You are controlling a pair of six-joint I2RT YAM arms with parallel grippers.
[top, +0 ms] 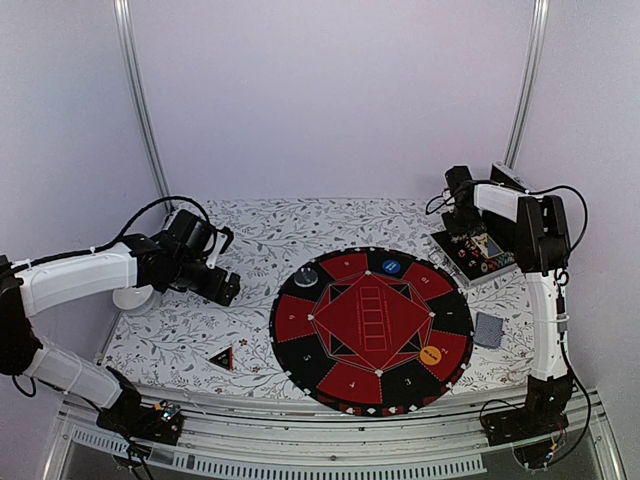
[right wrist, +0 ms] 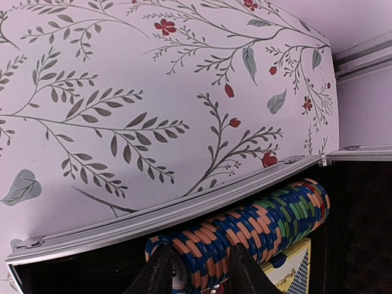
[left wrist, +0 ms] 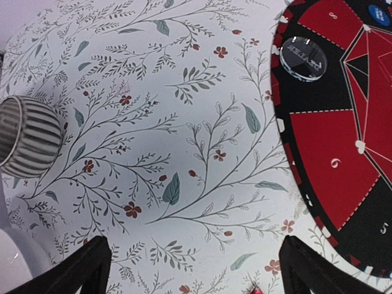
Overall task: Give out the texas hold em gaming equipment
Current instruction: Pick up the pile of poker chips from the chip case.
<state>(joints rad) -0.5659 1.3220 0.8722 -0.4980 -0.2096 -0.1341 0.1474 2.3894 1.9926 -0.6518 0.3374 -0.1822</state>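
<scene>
In the open case [top: 474,256] at the back right lies a row of blue, orange and green poker chips [right wrist: 257,223]. My right gripper [right wrist: 199,274] reaches into the case, its fingers [right wrist: 156,272] shut on several chips at the near end of the row. On the mat lie a blue disc [top: 390,267], an orange disc [top: 431,354] and a dark dealer disc [left wrist: 303,57]. A deck of grey-blue cards [top: 488,329] rests right of the mat. The black-red triangle [top: 221,358] lies front left. My left gripper [left wrist: 196,275] hovers open over bare cloth, holding nothing.
The large round red-and-black mat [top: 375,330] fills the table's middle. A white ribbed bowl [left wrist: 27,135] stands at the left by my left arm. A yellow-white box [right wrist: 294,266] sits in the case beside the chips. Flowered cloth covers the table.
</scene>
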